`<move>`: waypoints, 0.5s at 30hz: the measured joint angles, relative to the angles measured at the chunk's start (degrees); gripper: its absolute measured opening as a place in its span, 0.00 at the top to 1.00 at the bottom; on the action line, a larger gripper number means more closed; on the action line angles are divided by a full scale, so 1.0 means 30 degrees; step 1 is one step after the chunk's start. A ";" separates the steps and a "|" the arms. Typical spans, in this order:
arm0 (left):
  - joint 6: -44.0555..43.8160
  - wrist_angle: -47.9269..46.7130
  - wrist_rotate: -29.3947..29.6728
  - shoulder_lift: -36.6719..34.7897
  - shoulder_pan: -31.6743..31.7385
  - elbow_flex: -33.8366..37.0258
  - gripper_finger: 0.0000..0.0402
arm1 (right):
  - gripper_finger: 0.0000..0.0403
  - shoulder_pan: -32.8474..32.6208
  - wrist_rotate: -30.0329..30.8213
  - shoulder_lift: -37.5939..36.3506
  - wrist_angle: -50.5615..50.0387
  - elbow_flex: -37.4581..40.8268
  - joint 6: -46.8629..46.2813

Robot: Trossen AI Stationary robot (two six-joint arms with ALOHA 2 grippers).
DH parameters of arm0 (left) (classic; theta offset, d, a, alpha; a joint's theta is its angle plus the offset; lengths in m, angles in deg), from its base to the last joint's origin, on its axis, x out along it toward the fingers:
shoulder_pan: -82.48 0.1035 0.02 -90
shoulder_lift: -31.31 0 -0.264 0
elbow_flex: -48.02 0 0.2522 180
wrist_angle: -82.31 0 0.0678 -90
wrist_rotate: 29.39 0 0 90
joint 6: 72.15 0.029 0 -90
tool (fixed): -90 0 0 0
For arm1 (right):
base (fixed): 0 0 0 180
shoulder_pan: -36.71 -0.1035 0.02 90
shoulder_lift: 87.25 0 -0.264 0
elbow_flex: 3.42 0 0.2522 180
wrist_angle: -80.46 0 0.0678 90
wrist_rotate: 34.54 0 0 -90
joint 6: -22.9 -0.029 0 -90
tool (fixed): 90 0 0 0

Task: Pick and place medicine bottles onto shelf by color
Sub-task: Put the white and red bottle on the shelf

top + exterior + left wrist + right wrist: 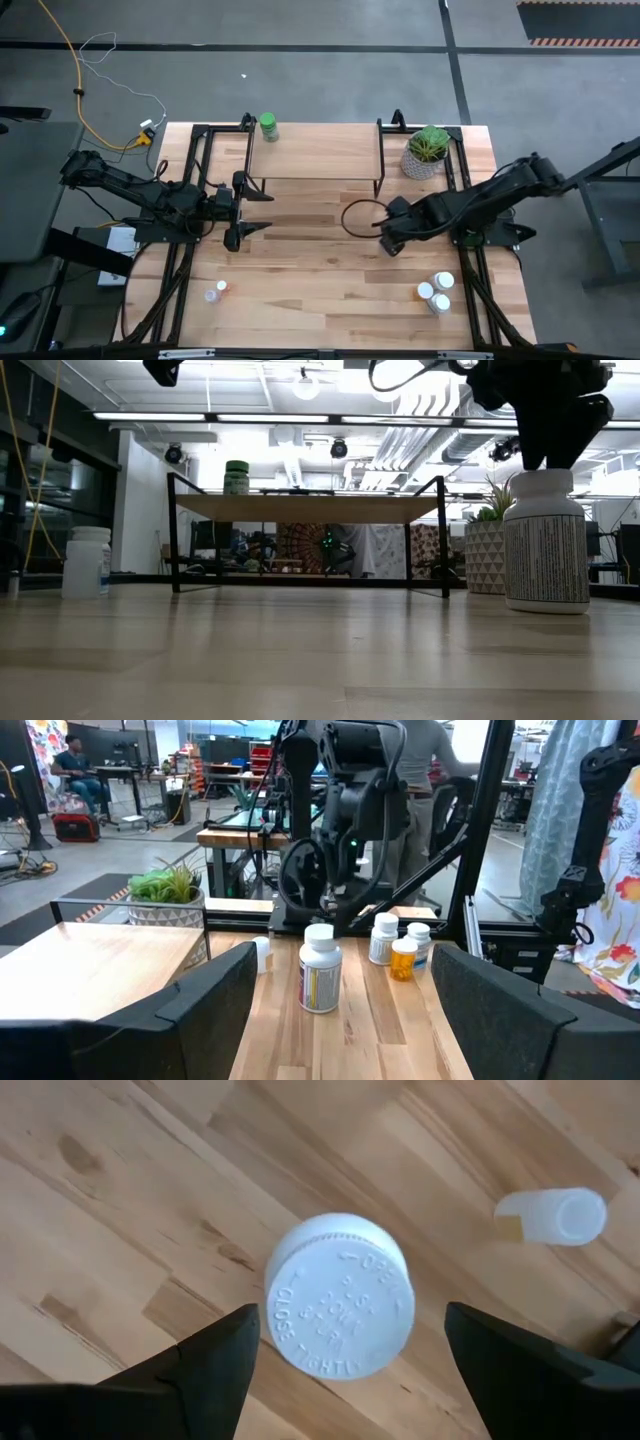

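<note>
A large white medicine bottle [545, 545] with a white cap [340, 1295] stands upright on the table, right of centre. My right gripper [350, 1320] hangs just above it, pointing down and open, with one finger on either side of the cap and clear of it. A green-capped bottle [268, 125] stands on the shelf [310, 150] at its far left corner. My left gripper [255, 210] waits level and open at the table's left, in front of the shelf.
Several small bottles [437, 290] stand near the table's front right. Two more [215, 292] are at the front left. One small white bottle [555, 1215] stands upright near the large one. A potted plant [428, 150] stands at the back right, beside the shelf.
</note>
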 joint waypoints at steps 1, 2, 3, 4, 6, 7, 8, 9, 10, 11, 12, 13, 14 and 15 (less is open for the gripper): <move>-0.0003 0.0005 0.0000 0.0000 0.0000 0.0000 0.27 | 0.23 0.0000 -0.0011 0.0114 0.0058 0.0000 0.0000; -0.0003 0.0005 0.0000 0.0000 0.0000 0.0000 0.27 | 0.23 0.0000 -0.0012 0.0239 0.0140 0.0000 0.0000; -0.0003 0.0005 0.0000 0.0000 0.0000 0.0000 0.27 | 0.23 0.0000 -0.0048 0.0340 0.0266 0.0000 0.0000; -0.0003 0.0005 0.0000 0.0000 0.0000 0.0000 0.27 | 0.23 0.0000 -0.0092 0.0434 0.0397 0.0000 0.0000; -0.0003 0.0008 0.0000 0.0000 0.0000 0.0000 0.27 | 0.23 0.0000 -0.0092 0.0619 0.0682 0.0000 0.0000; 0.0000 0.0005 0.0000 0.0000 0.0000 -0.0002 0.27 | 0.23 0.0000 -0.0092 0.0728 0.0771 0.0000 0.0000; -0.0003 0.0005 0.0000 0.0000 0.0000 -0.0001 0.27 | 0.23 0.0000 -0.0092 0.0847 0.0829 0.0000 0.0000; -0.0002 0.0005 0.0000 0.0000 0.0000 -0.0007 0.27 | 0.23 0.0028 -0.0101 0.0946 0.0853 0.0000 0.0002; -0.0002 0.0012 -0.0003 0.0000 0.0000 -0.0004 0.27 | 0.23 0.0066 -0.0123 0.1052 0.0847 0.0000 0.0012; -0.0003 0.0012 0.0000 0.0000 0.0000 -0.0007 0.27 | 0.23 0.0138 -0.0194 0.1155 0.0848 0.0000 0.0073; -0.0003 0.0005 0.0000 0.0000 0.0000 -0.0007 0.27 | 0.23 0.0192 -0.0342 0.1247 0.0834 0.0000 0.0159; 0.0005 0.0010 -0.0002 0.0000 0.0000 -0.0007 0.27 | 0.23 0.0223 -0.0414 0.1311 0.0846 0.0000 0.0175; 0.0005 0.0012 -0.0003 0.0000 0.0000 -0.0007 0.27 | 0.23 0.0283 -0.0440 0.1330 0.0848 0.0000 0.0168; -0.0003 0.0005 -0.0004 0.0000 0.0000 -0.0007 0.27 | 0.24 0.0306 -0.0422 0.1330 0.0848 0.0000 0.0175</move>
